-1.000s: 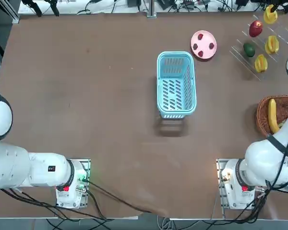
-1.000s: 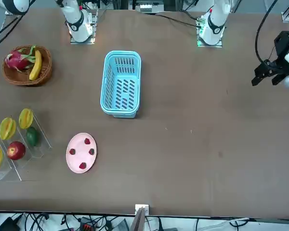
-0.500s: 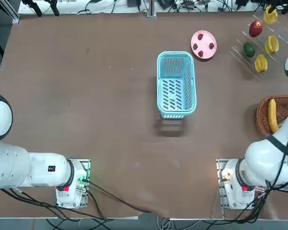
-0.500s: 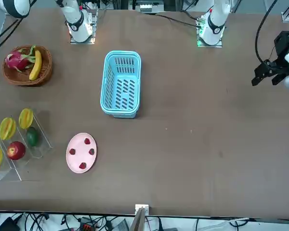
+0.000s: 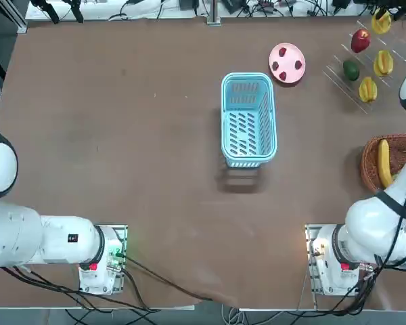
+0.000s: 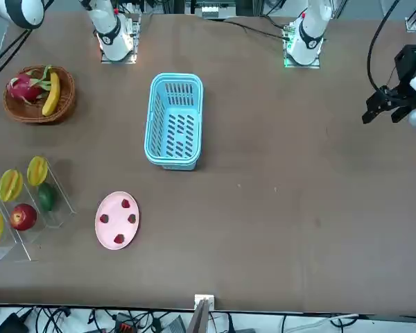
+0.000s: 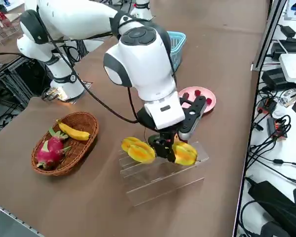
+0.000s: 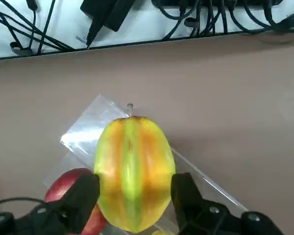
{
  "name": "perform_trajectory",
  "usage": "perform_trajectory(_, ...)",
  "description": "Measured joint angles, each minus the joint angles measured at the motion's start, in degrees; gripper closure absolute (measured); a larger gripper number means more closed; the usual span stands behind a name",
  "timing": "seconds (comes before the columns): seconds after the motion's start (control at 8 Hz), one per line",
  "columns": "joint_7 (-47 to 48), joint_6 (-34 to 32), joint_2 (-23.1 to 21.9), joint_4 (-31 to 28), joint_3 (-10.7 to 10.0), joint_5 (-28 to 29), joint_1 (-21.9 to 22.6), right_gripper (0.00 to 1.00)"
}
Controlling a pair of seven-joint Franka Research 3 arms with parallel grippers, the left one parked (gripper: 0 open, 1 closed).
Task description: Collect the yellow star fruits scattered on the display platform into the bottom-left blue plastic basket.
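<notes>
The right gripper (image 8: 135, 183) stands spread around the farthest yellow star fruit (image 8: 134, 171), with one black finger at each of its flanks; whether either presses on the skin, I cannot tell. That fruit lies between them, its stem end pointing away from the gripper, and its ridged skin is yellow-orange with a green band down the middle.

Beneath the gripper is the clear display platform (image 7: 163, 185), set on the brown counter (image 5: 155, 135). Two more star fruits lie on it, both closer to the robot's bases than the gripper is: the middle star fruit (image 5: 383, 63) and, beyond it, the nearest star fruit (image 5: 367, 89). Just beside the gripper, to its left and slightly toward the bases, sits the red apple (image 5: 360, 40); the dark green fruit (image 5: 351, 70) is on that same side, nearer the bases.

The pink plate (image 5: 287, 54), carrying small dark red pieces (image 6: 105, 218), is off to the gripper's left. Farther left and nearer the bases, well apart from the gripper, is the light blue plastic basket (image 5: 249, 122), with slotted sides. On the base side of the gripper, past the platform, the round wicker basket (image 7: 84, 117) holds the banana (image 7: 74, 131) and the pink dragon fruit (image 7: 50, 150).
</notes>
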Motion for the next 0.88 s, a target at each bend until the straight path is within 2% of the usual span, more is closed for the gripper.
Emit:
perform_trajectory(0.12,0.0,0.03,0.03,0.02,0.01,0.07,-0.26,0.2)
perform_trajectory(0.25,0.0,0.0,0.02,0.33,0.05,0.39,-0.42,0.41)
perform_trajectory(0.38,0.01,-0.06,0.03,0.58,0.06,0.45,-0.44,0.53)
perform_trajectory(0.5,0.01,-0.06,0.01,0.69,0.06,0.5,-0.46,0.58)
perform_trajectory(0.62,0.01,-0.18,-0.04,0.96,0.06,0.97,-0.53,0.78)
perform_trajectory(0.88,0.03,-0.17,-0.02,0.97,0.05,1.31,-0.61,0.78)
